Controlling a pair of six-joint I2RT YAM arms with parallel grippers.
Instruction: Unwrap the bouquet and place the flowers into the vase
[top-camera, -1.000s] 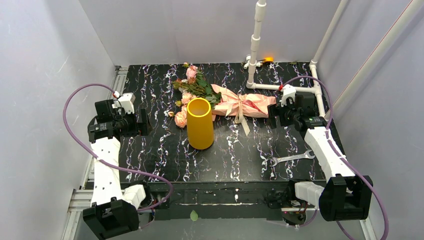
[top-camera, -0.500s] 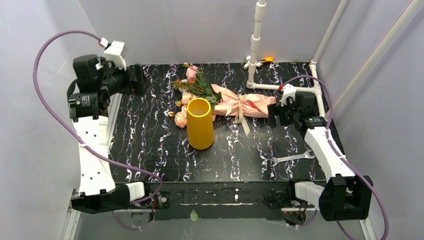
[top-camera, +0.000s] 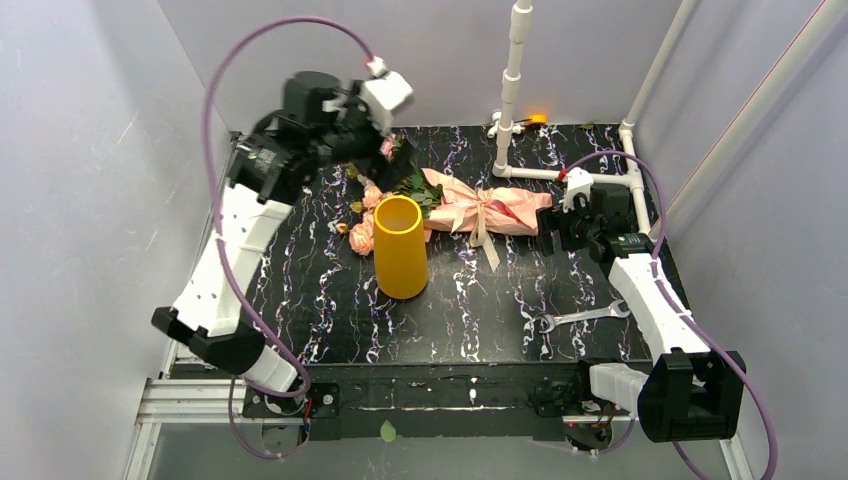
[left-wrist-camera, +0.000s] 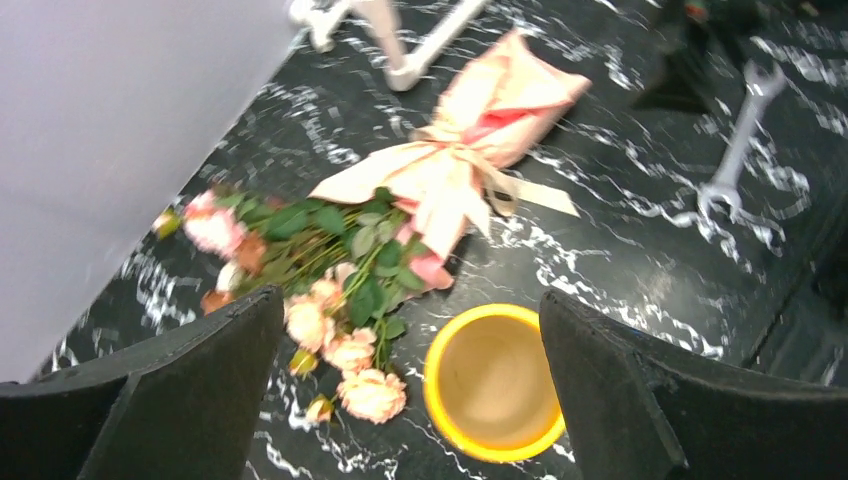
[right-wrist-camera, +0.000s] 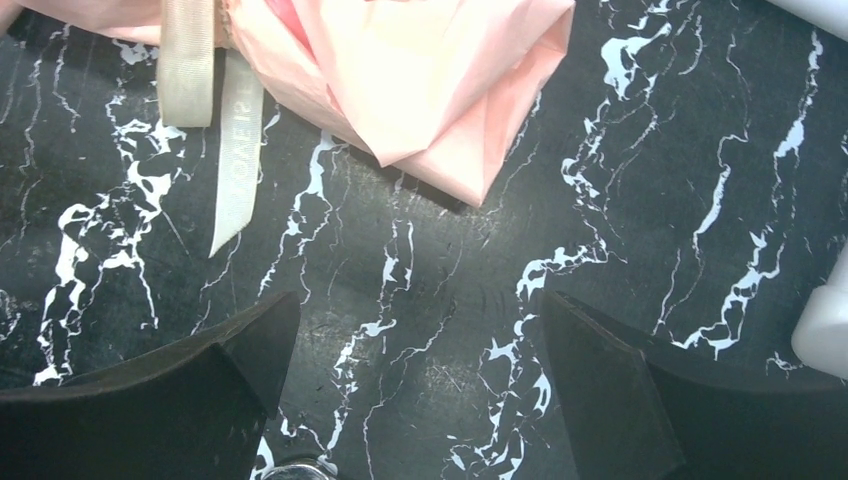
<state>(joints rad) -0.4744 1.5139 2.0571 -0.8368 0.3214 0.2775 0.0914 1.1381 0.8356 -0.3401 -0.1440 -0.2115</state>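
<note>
The bouquet (top-camera: 485, 210) lies across the back of the black marbled table, its pink paper (left-wrist-camera: 480, 130) tied with a beige ribbon (right-wrist-camera: 235, 150). The flowers (top-camera: 372, 205) spill out of it to the left. In front of them the mustard-yellow vase (top-camera: 400, 250) stands upright, and its open mouth (left-wrist-camera: 495, 380) shows nothing inside. My left gripper (top-camera: 360, 150) hangs open high above the flower heads (left-wrist-camera: 330, 270) and holds nothing (left-wrist-camera: 410, 300). My right gripper (top-camera: 553, 232) is open low over bare table (right-wrist-camera: 418, 305), just short of the paper's stem end (right-wrist-camera: 420, 80).
A steel wrench (top-camera: 585, 317) lies at the front right, and shows in the left wrist view (left-wrist-camera: 735, 165) too. White pipes (top-camera: 510, 90) rise at the back right, one close beside the right gripper (right-wrist-camera: 825, 320). Grey walls close in the left, back and right sides.
The left arm has swung up from the table's left edge to high over the flowers at the back. The right arm, bouquet and vase have not moved.
</note>
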